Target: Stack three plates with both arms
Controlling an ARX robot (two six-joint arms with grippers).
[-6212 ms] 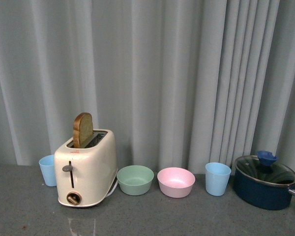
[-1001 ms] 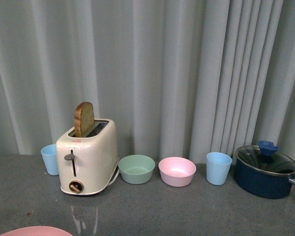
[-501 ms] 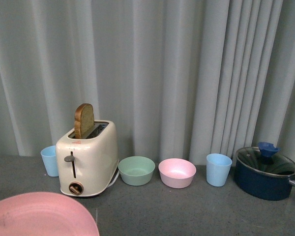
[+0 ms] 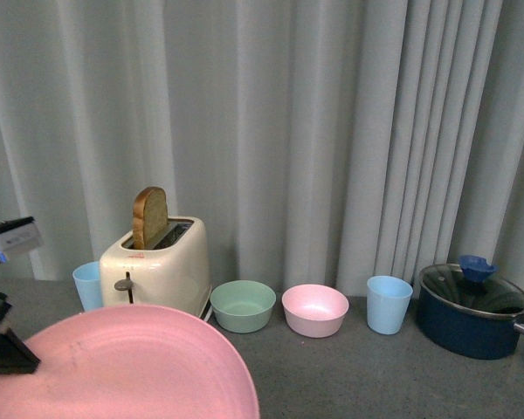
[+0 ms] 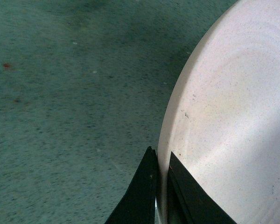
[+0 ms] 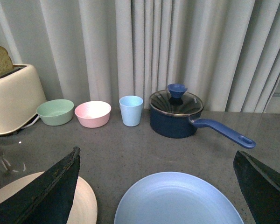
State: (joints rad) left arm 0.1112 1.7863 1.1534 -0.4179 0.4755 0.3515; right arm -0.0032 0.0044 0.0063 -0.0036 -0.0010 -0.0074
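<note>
The pink plate fills the 7 o'clock corner of the front view and covers the foot of the toaster. From that I judge it is held up off the counter, close to the camera. The left gripper has it by the rim at the plate's 9 o'clock side. Its two black fingers are narrowed onto the edge, one above and one below. A rim pinch like this suits a wide, flat plate that offers no other hold, and it leaves the underside free to settle on another plate.

The right gripper has its jaws spread wide and holds nothing. It hovers over a blue plate that lies flat on the counter between the fingers. A cream plate lies just beside the blue one, on the toaster's side. Those two look like the rest of the stack, so the stacking seems barely begun.

Along the curtain, from 10 o'clock round to 3 o'clock, stand the toaster with a slice of bread, a green bowl, a pink bowl, a cup and a lidded pot. All are well apart from the plates.
</note>
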